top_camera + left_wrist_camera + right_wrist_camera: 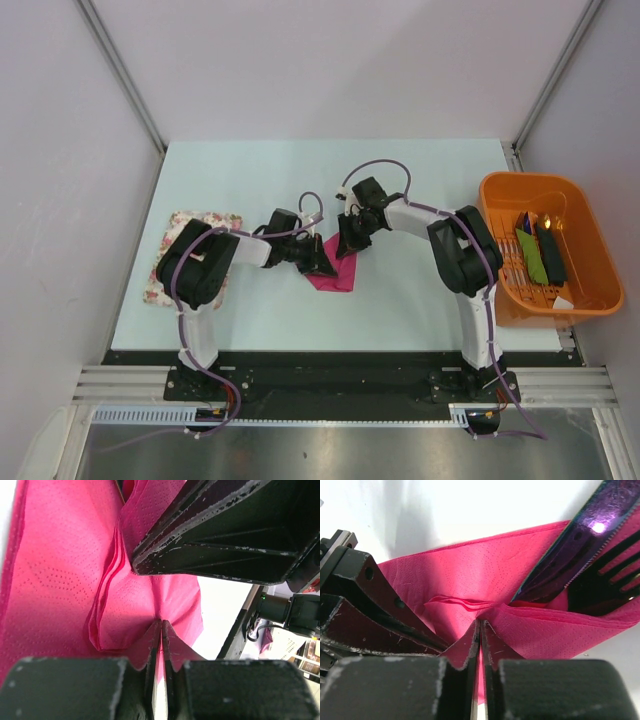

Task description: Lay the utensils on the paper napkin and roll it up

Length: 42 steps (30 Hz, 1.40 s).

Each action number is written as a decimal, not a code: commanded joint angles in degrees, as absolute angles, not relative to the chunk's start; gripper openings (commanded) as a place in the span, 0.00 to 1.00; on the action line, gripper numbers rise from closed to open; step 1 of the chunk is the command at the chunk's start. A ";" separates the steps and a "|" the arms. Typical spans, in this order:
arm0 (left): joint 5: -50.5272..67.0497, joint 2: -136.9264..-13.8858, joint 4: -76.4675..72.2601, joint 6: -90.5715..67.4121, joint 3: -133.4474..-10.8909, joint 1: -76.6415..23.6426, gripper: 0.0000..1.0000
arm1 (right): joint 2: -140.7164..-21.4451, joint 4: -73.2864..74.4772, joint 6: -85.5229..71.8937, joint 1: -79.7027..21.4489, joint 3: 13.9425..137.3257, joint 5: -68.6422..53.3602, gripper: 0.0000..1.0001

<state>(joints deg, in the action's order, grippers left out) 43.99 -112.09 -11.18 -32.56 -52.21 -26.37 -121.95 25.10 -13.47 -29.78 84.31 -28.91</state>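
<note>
The magenta paper napkin (336,274) lies partly folded at the table's middle, between both arms. My left gripper (322,262) meets it from the left; in the left wrist view its jaws (161,623) are shut on a raised fold of the napkin (55,570). My right gripper (350,245) comes from the upper right and is shut (480,623) on another napkin (470,570) fold. Two utensils poke out of the fold: a shiny purple knife (570,555) and a dark fork (607,582). Their handles are hidden inside the paper.
An orange tub (592,292) holding green and black items stands at the right table edge. A floral cloth mat (163,282) lies at the left, partly under the left arm. Grey walls enclose the table on three sides.
</note>
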 commanded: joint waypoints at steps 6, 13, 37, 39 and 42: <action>41.31 -114.17 -7.56 -30.41 -52.03 -25.93 0.09 | -114.88 27.77 -14.50 -29.79 85.87 -25.15 0.11; 41.13 -113.99 -7.47 -30.41 -52.82 -25.93 0.09 | -116.80 29.97 -11.52 -31.64 88.15 -17.14 0.07; 42.63 -106.97 -11.95 -29.79 -52.47 -26.54 0.27 | -124.19 29.27 -5.98 -34.19 84.64 -14.67 0.01; 42.10 -106.26 -11.69 -30.06 -53.26 -26.54 0.27 | -124.01 28.83 -5.89 -33.93 84.20 -15.73 0.01; 41.31 -107.22 -12.56 -31.90 -53.96 -26.54 0.25 | -123.93 28.74 -6.15 -33.58 84.02 -17.13 0.01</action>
